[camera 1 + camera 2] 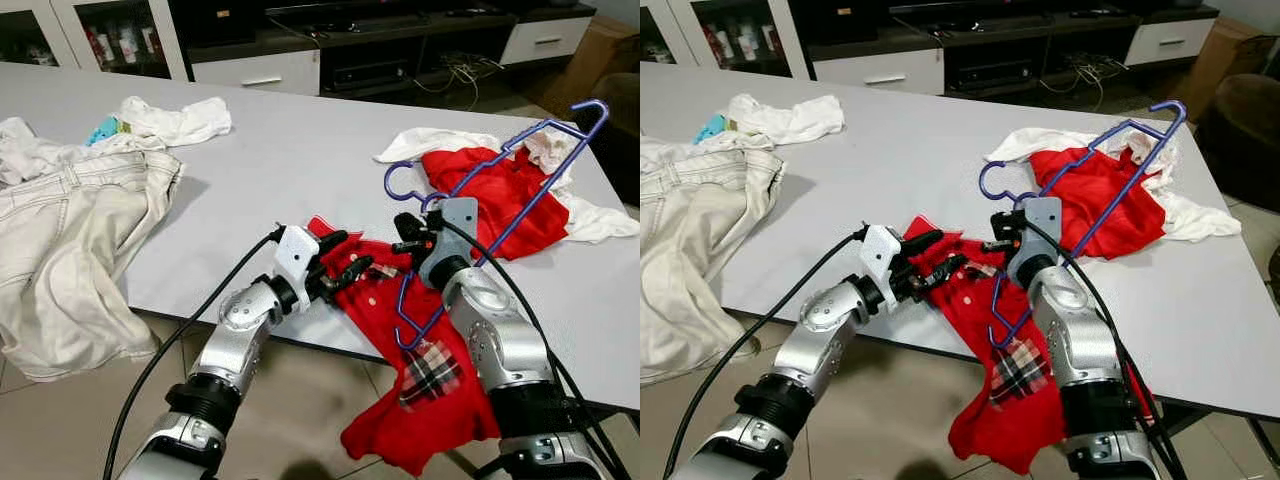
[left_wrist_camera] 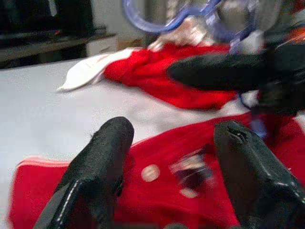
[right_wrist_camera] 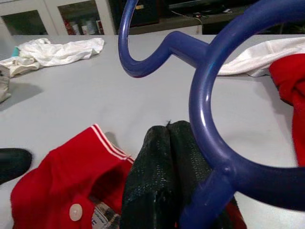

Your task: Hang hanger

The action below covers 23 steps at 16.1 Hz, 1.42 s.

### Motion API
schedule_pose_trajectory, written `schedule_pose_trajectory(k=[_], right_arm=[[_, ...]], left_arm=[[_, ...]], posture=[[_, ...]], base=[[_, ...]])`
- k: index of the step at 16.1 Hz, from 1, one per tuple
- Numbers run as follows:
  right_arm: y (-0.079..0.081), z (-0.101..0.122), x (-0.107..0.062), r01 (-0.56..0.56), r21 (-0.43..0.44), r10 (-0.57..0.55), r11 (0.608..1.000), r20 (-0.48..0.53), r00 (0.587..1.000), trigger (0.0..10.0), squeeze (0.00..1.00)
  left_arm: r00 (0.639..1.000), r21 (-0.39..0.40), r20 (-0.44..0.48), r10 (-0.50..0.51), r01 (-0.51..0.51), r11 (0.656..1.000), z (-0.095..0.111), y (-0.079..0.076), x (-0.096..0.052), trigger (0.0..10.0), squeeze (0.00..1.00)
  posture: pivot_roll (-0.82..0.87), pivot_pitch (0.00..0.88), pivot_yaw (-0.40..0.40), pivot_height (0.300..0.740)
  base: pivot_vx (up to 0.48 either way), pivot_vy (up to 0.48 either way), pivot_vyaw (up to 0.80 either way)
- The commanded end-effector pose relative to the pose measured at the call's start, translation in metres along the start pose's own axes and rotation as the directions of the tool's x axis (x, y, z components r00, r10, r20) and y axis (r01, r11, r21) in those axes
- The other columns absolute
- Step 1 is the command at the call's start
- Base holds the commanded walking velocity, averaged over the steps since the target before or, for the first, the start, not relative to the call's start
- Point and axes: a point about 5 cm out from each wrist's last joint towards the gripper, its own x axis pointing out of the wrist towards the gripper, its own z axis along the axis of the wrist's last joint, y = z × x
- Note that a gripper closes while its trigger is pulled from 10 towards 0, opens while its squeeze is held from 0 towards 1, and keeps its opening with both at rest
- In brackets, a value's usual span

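Gripping the blue hanger (image 1: 500,190), right jaws (image 1: 412,240) aim it toward two o'clock, while left jaws (image 1: 345,262) spread over the red shirt (image 1: 420,380).

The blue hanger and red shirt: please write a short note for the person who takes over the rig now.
Right pincer: shut on the blue hanger, held tilted above the table.
Left pincer: open, fingers over the red shirt at its collar.
The shirt lies at the table's near edge, half hanging off.
Done: hanger picked up.
Left: put the hanger into the shirt, then hang it.
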Motion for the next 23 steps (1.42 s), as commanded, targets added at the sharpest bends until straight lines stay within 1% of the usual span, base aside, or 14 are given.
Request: schedule_pose_trajectory(k=[1, 2, 3, 5, 7, 9, 10, 11, 12, 15, 19, 20, 21, 23], right_arm=[[0.004, -0.014, -0.003, -0.020, 0.006, 0.020, 1.000, -0.061, 0.998, 10.0, 0.00], [0.007, -0.014, -0.004, -0.039, 0.009, 0.040, 0.999, -0.060, 0.997, 10.0, 0.00], [0.008, -0.014, -0.005, -0.047, 0.009, 0.047, 0.999, -0.060, 0.997, 10.0, 0.00], [0.014, -0.014, -0.006, -0.081, 0.002, 0.081, 0.997, -0.059, 0.995, 10.0, 0.00], [0.020, -0.012, -0.007, -0.115, -0.013, 0.114, 0.993, -0.052, 0.992, 10.0, 0.00], [0.022, -0.011, -0.008, -0.125, -0.020, 0.124, 0.992, -0.051, 0.991, 10.0, 0.00], [0.024, -0.011, -0.008, -0.138, -0.028, 0.136, 0.990, -0.050, 0.989, 10.0, 0.00], [0.025, -0.011, -0.009, -0.141, -0.030, 0.139, 0.990, -0.050, 0.989, 10.0, 0.00], [0.025, -0.010, -0.009, -0.143, -0.031, 0.141, 0.989, -0.051, 0.989, 10.0, 0.00], [0.025, -0.010, -0.009, -0.142, -0.033, 0.140, 0.989, -0.050, 0.989, 10.0, 0.00], [0.024, -0.009, -0.008, -0.134, -0.031, 0.133, 0.990, -0.047, 0.990, 10.0, 0.00], [0.023, -0.008, -0.008, -0.130, -0.030, 0.129, 0.991, -0.044, 0.991, 10.0, 0.00], [0.021, -0.007, -0.007, -0.120, -0.029, 0.119, 0.992, -0.040, 0.992, 10.0, 0.00], [0.017, -0.006, -0.008, -0.101, -0.030, 0.100, 0.994, -0.036, 0.994, 10.0, 0.00]], left_arm=[[0.999, 0.013, -0.019, 0.029, -0.028, 1.000, 0.000, 0.006, 0.000, 10.0, 1.00], [0.991, 0.011, -0.099, 0.088, -0.087, 0.996, -0.008, 0.014, 0.000, 10.0, 0.23], [0.986, 0.017, -0.128, 0.103, -0.101, 0.995, -0.011, 0.016, 0.000, 10.0, 0.00], [0.977, 0.024, -0.182, 0.107, -0.104, 0.994, -0.016, 0.015, 0.002, 10.0, 0.00], [0.974, 0.017, -0.205, 0.096, -0.095, 0.995, -0.018, 0.011, 0.008, 10.0, 0.00], [0.973, 0.009, -0.219, 0.073, -0.073, 0.997, -0.019, 0.007, 0.012, 10.0, 0.00], [0.963, 0.017, -0.269, 0.035, -0.032, 0.999, -0.025, 0.001, 0.013, 10.0, 0.00], [0.957, 0.018, -0.290, 0.023, -0.019, 1.000, -0.027, 0.000, 0.013, 10.0, 0.00], [0.950, 0.021, -0.311, 0.018, -0.012, 1.000, -0.030, -0.001, 0.013, 0.0, 0.00], [0.939, 0.019, -0.345, 0.001, 0.006, 1.000, -0.033, -0.002, 0.011, 0.0, 0.00], [0.931, 0.043, -0.364, 0.025, -0.010, 0.999, -0.035, 0.001, 0.010, 0.0, 0.00], [0.933, 0.045, -0.358, 0.038, -0.023, 0.999, -0.034, 0.002, 0.010, 0.0, 0.00], [0.943, 0.049, -0.327, 0.063, -0.050, 0.998, -0.029, 0.005, 0.012, 0.0, 0.00], [0.960, 0.022, -0.260, 0.099, -0.096, 0.995, -0.020, 0.009, 0.015, 0.0, 0.00]], posture=[[-0.08, 0.000, 0.010, 0.740], [-0.08, 0.000, 0.010, 0.740], [-0.08, 0.000, 0.010, 0.740], [-0.08, 0.000, 0.008, 0.740], [-0.08, 0.000, 0.009, 0.740], [-0.08, 0.000, 0.010, 0.740], [-0.09, 0.000, 0.012, 0.740], [-0.09, 0.000, 0.012, 0.740], [-0.09, 0.000, 0.015, 0.740], [-0.09, 0.000, 0.019, 0.740], [-0.08, 0.000, 0.018, 0.740], [-0.08, 0.000, 0.017, 0.740], [-0.08, 0.000, 0.017, 0.740], [-0.08, 0.000, 0.015, 0.740]], base=[[0.000, 0.000, 0.00], [0.000, 0.000, 0.00], [0.000, 0.000, 0.00], [0.000, 0.000, 0.00], [0.000, 0.000, 0.00], [0.000, 0.000, 0.00], [0.000, 0.000, 0.00], [0.000, 0.000, 0.00], [0.000, 0.000, 0.00], [0.000, 0.000, 0.00], [0.000, 0.000, 0.00], [0.000, 0.000, 0.00], [0.000, 0.000, 0.00], [0.000, 0.000, 0.00]])
